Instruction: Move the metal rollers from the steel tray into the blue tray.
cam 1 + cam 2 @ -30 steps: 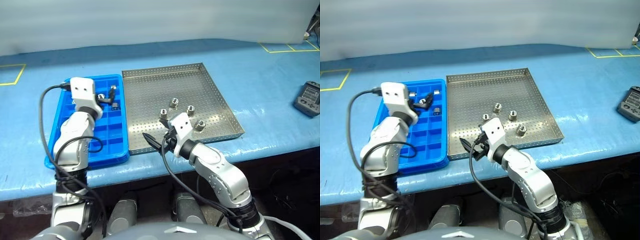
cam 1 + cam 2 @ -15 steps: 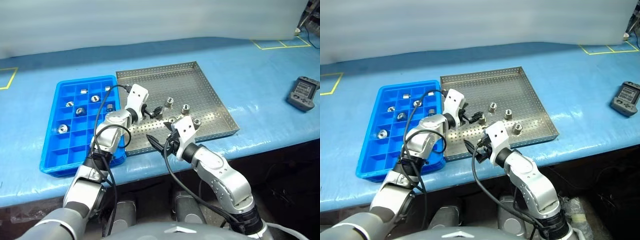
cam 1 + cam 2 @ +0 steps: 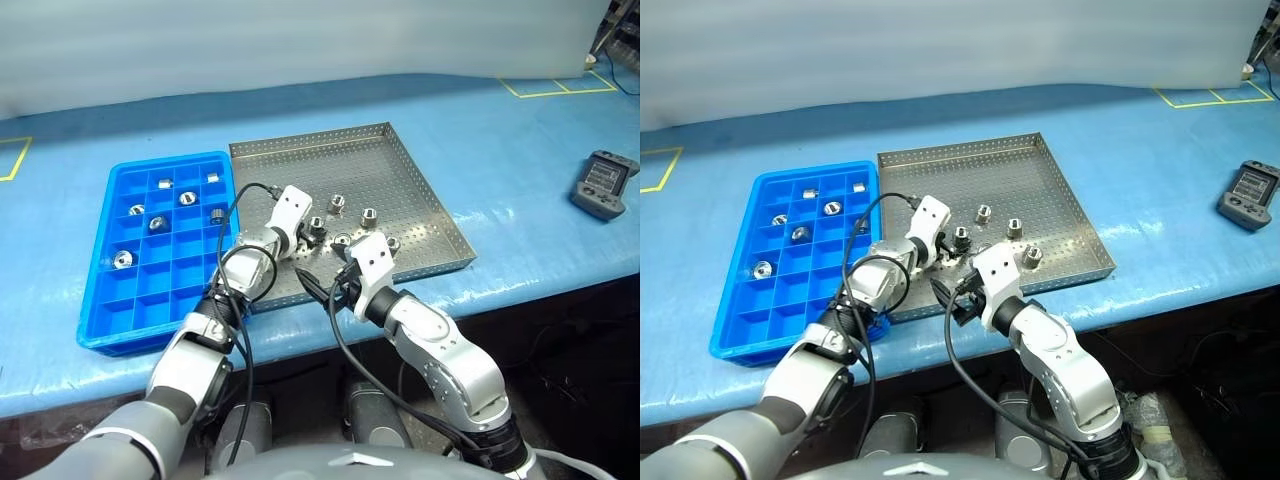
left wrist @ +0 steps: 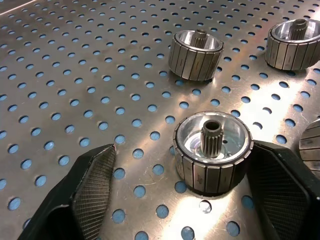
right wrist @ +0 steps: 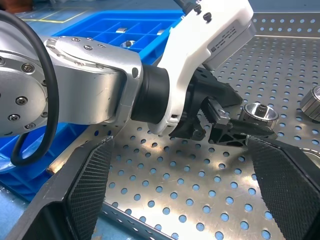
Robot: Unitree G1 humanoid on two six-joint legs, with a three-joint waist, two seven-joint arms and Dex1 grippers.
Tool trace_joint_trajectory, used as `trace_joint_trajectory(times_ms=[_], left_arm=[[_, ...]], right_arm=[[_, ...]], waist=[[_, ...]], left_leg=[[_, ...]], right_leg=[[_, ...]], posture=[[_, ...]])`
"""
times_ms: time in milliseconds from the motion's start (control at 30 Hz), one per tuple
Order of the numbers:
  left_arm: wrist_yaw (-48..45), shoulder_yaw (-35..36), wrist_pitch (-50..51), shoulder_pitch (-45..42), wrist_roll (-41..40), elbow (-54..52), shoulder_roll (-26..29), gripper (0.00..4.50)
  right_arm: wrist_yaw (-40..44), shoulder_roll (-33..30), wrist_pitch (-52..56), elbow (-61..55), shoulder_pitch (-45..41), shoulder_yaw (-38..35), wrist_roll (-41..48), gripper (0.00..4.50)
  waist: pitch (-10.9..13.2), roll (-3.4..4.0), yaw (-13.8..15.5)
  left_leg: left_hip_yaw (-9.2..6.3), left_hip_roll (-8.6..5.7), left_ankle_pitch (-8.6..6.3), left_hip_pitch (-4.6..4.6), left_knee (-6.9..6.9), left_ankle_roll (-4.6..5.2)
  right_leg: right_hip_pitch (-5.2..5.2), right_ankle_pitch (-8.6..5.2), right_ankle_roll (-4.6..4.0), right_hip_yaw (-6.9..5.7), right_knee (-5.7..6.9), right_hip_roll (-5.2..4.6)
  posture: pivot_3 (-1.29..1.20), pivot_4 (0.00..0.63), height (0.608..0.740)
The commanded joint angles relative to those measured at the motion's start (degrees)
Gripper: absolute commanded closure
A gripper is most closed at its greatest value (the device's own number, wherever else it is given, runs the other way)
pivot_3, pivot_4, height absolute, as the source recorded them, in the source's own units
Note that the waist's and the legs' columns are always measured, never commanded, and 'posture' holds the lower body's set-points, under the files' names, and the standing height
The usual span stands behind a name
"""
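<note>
**Q:** Head cams first. Where's everything?

**Me:** Steel tray (image 3: 400, 170) sits mid-table, blue tray (image 3: 95, 300) touching its left rim. Seven metal rollers (image 3: 159, 222) already lie in blue compartments, one per cell. Five more stand in the steel tray's near half. My left gripper (image 3: 316, 232) is low over the nearest-left one, the target roller (image 3: 317, 226). My right gripper (image 3: 318, 290) hangs by the tray's near rim, just beside my left forearm. I'd guess it's parked there to stay out of the way.

**Q:** Left wrist cam?

**Me:** Target roller (image 4: 212, 150) stands upright on the perforated sheet, splined hub up, btwn my two fingers (image 4: 92, 187). One pad looks right at its side, the other well apart w/ bare sheet btwn. So jaws are partway spread around it, not gripping yet imo. Low and level approach lets the pads meet the ribbed wall, not the hub.

**Q:** Right wrist cam?

**Me:** It looks across at my left gripper (image 5: 225, 127) straddling that roller (image 5: 259, 114). My own right fingers (image 5: 90, 185) stand wide, nothing in them.

**Q:** Anything in the way?

**Me:** Neighbour rollers (image 4: 196, 54) are near but apart, so closing shouldn't knock them. A handheld controller (image 3: 603, 183) lies far right, no bother. Main risk, I'd say: left cable (image 3: 232, 262) and the right gripper crowd my path back to the blue tray.
</note>
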Motion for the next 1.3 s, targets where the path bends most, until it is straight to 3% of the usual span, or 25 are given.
trace_joint_trajectory(times_ms=[33, 133, 167, 367, 700, 967, 1300], left_arm=[[0.2, 1.2, -1.2, -0.6, 0.0, -1.3, -0.5, 1.73], [1.1, 2.3, -1.4, 0.5, -0.5, -3.9, -0.3, 2.70], [1.7, 3.3, -1.4, 1.2, -1.0, -5.9, -0.3, 2.81], [8.9, 11.4, -0.8, 9.4, -4.4, -26.7, -0.8, 2.81], [20.3, 20.2, 6.1, 28.5, -1.8, -57.9, 1.2, 2.81], [24.3, 22.7, 9.6, 40.5, -0.5, -66.8, 0.7, 2.81], [27.9, 20.0, 13.7, 48.0, 3.4, -69.5, -1.1, 2.81]], right_arm=[[0.1, 0.5, -1.4, -1.6, -0.2, -0.1, 0.1, 0.00], [0.3, 0.5, -1.4, -1.4, -0.3, 0.0, 0.0, 0.00], [0.4, 0.6, -1.4, -1.3, -0.4, 0.0, 0.0, 0.00], [1.9, 0.9, -1.4, 0.0, -2.2, 1.3, 0.3, 0.00], [6.3, 2.2, -2.1, 3.7, -6.9, 4.7, 0.7, 0.00], [9.8, 2.7, -3.5, 6.8, -9.5, 8.0, 0.3, 0.00], [11.3, 2.6, -4.4, 6.8, -9.5, 8.3, 0.6, 0.00]], waist=[[0.0, 0.00, 0.0], [0.0, 0.00, 0.0], [0.0, 0.00, -0.1], [0.0, 0.01, 0.1], [0.0, 0.01, 1.7], [0.0, -0.01, 4.3], [0.0, -0.02, 4.6]], left_leg=[[0.00, 0.00, 0.00, 0.00, 0.00, 0.00], [0.00, 0.00, 0.00, -0.01, 0.00, 0.00], [0.00, 0.00, 0.00, -0.01, 0.00, 0.00], [-0.02, 0.02, 0.00, -0.02, -0.04, 0.00], [-0.02, 0.01, 0.00, 0.00, -0.03, -0.01], [-0.08, 0.01, 0.01, 0.01, -0.01, -0.01], [-0.10, 0.02, 0.00, 0.00, -0.02, -0.02]], right_leg=[[0.00, 0.00, 0.00, 0.00, 0.00, 0.00], [0.00, 0.00, 0.00, 0.00, 0.00, 0.00], [-0.01, 0.00, 0.00, 0.00, 0.00, 0.00], [-0.05, 0.00, 0.00, 0.02, 0.01, 0.00], [-0.03, -0.01, -0.03, 0.03, 0.01, 0.00], [0.00, -0.21, -0.38, -0.03, 0.01, 0.01], [0.00, -0.24, -0.42, -0.07, 0.01, 0.01]], posture=[[-0.14, 0.150, 0.740], [-0.12, 0.150, 0.740], [-0.12, 0.150, 0.740], [-0.07, 0.150, 0.740], [0.04, 0.150, 0.740], [0.10, 0.150, 0.740], [0.10, 0.150, 0.740]])
